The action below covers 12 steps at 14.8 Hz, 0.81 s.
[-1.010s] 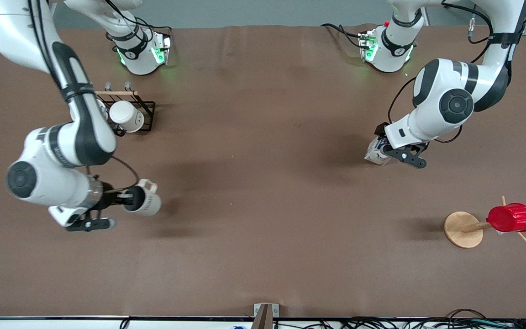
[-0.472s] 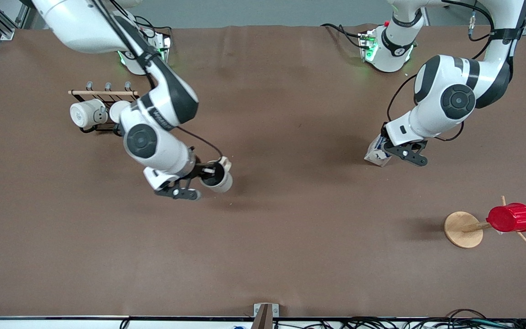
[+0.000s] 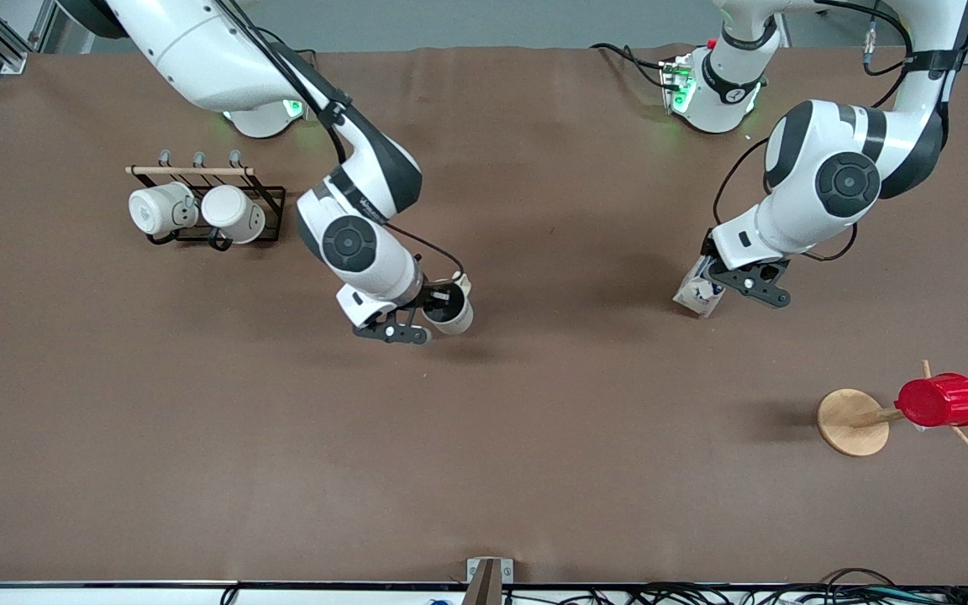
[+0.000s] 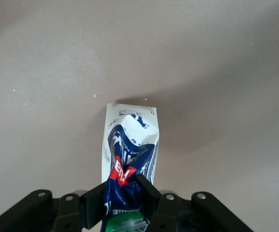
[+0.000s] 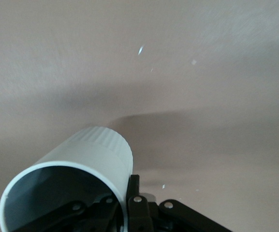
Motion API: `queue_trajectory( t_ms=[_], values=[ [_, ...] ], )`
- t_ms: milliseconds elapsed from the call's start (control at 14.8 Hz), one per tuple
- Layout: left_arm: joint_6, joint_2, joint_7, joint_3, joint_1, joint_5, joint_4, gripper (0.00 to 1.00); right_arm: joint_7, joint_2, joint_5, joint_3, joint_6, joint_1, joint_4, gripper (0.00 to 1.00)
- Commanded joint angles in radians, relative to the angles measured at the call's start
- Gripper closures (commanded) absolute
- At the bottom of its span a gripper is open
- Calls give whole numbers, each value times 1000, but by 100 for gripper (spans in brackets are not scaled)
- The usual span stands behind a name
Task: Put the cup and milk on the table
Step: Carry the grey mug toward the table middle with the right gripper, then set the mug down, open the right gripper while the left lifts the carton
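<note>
The right gripper (image 3: pixel 434 313) holds the cup (image 3: pixel 450 309) by its rim, one finger inside the grey mouth and one outside, up in the air over the middle of the table (image 3: pixel 534 470); since a second ago the right arm has swung the cup a long way from the right arm's end of the table toward the centre, and in the last half second it has carried it a little farther the same way. In the right wrist view the cup (image 5: pixel 66 186) shows its open mouth and ribbed wall with the fingers (image 5: pixel 134 203) clamped on the rim. The left gripper (image 3: pixel 723 273) pinches the milk (image 3: pixel 697 292) by its blue gable top; the left wrist view shows the fingers (image 4: pixel 146 193) pressed on the folded top of the milk (image 4: pixel 129 140), just above the green cap; the carton leans, its base low over or on the table, I cannot tell which; it has barely shifted from the earlier frames. Two white mugs (image 3: pixel 198 210) hang on a rack (image 3: pixel 270 197) toward the right arm's end; a red cup (image 3: pixel 942 400) sits on a wooden stand (image 3: pixel 849 422) toward the left arm's end, both unchanged.
</note>
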Motion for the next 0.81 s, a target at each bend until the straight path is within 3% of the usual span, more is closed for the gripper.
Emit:
queue_trajectory(
  t_ms=[0,472,741],
  values=[
    [-1,-7,24,-2,9,-2,22,90,35,-3,-21,4,21,13,-29,99],
    [-15,37,1,-2,6,-2,132,90,80,1,-59,4,77,35,-69,96],
    [-42,128,-87,-8,-17,-3,281,95,99,15,-90,4,80,55,-71,91]
  ],
)
